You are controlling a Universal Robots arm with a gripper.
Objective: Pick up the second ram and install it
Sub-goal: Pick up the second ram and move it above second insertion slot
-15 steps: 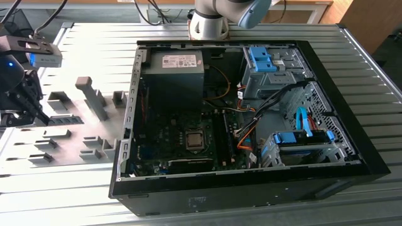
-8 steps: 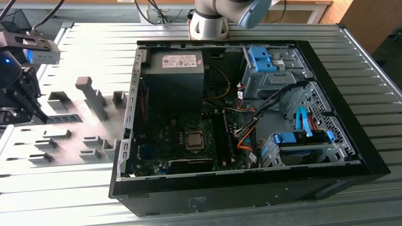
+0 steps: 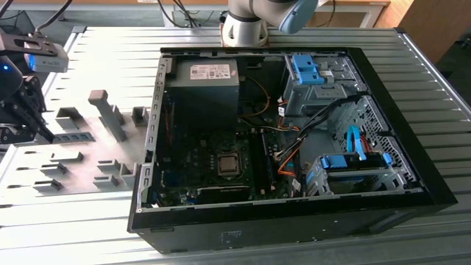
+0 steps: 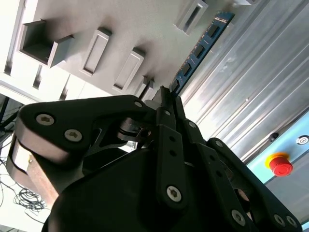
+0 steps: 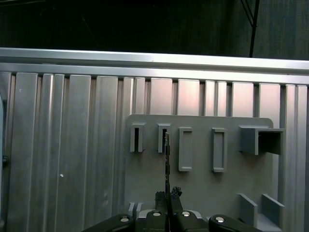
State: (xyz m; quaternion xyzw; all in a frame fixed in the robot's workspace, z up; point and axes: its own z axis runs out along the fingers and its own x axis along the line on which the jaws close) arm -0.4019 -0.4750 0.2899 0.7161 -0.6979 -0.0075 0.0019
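Ribbed metal surface (image 3: 88,237) carries one open computer case (image 3: 434,193) and, at the exterior view's left, one grey plate (image 3: 88,146) of holder blocks. One ram stick (image 5: 167,159) shows edge-on in the first wrist view, over that plate. Its near end sits in the end effector (image 5: 167,195), whose fingertips are clamped on it.

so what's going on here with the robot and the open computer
A robot arm's gripper is pinched on one end of a ram stick over the grey holder tray, beside the open computer case on the metal table. The stick is clear of its holder. It isn't in the computer yet.
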